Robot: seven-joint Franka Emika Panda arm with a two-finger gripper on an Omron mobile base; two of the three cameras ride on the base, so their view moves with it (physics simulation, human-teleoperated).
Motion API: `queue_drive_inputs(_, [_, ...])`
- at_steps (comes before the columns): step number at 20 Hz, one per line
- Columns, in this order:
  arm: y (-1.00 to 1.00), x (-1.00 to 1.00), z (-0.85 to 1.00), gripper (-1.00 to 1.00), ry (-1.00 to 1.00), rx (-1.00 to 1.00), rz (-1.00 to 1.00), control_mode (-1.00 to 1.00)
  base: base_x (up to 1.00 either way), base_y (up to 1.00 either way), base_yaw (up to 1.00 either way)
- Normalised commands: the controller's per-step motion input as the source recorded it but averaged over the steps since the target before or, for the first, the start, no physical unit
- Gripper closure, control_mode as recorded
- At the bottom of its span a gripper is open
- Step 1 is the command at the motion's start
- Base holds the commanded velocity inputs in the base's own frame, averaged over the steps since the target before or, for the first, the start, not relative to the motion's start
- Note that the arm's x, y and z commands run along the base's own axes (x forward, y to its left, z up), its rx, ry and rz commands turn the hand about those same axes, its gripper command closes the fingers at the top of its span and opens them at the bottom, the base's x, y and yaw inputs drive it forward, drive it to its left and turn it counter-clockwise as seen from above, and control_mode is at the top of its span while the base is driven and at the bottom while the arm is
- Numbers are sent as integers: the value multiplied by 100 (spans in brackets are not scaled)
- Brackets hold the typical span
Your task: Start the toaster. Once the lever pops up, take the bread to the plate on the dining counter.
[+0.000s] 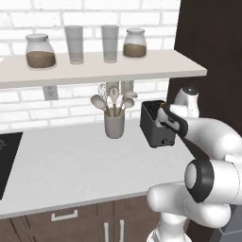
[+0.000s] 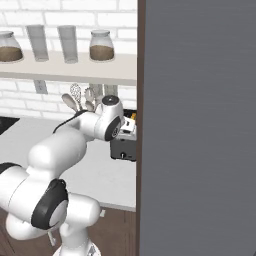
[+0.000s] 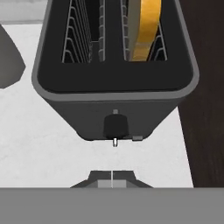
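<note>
You're looking straight down on the toaster (image 3: 114,70) in the hand view, and your gripper (image 3: 112,180) hangs just above its front face, fingertips pressed together with nothing between them. The lever (image 3: 116,125), a dark tab, sits high on that face, directly ahead of the fingertips; whether they touch it, you can't tell from here. One slice of bread (image 3: 145,28) stands in the right-hand slot, golden edge up, its top cut off by the picture edge. The other slot shows bare wire guides.

From the left base view, the toaster (image 1: 155,124) stands on the white counter (image 1: 71,165) against the dark cabinet side, just beside the grey utensil cup (image 1: 114,124); the arm covers its right half. From the right base view, a tall grey panel (image 2: 197,125) blocks everything right of the toaster (image 2: 123,146), and the wrist hides most of its top.
</note>
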Motion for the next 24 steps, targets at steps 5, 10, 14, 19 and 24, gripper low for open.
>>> queue_drive_inputs(5, [0, 21, -6, 100, 0, 0, 2, -100, 0, 0, 0])
queue_drive_inputs(10, [0, 15, -5, 100, 0, 0, 2, -100, 0, 0, 0])
queue_drive_inputs(14, [0, 1, -5, 100, 0, 0, 3, -100, 0, 0, 0])
queue_drive_inputs(19, [0, 6, -4, 100, 0, 0, 3, -100, 0, 0, 0])
queue_drive_inputs(24, [0, 1, -14, 100, 0, 0, 3, -100, 0, 0, 0])
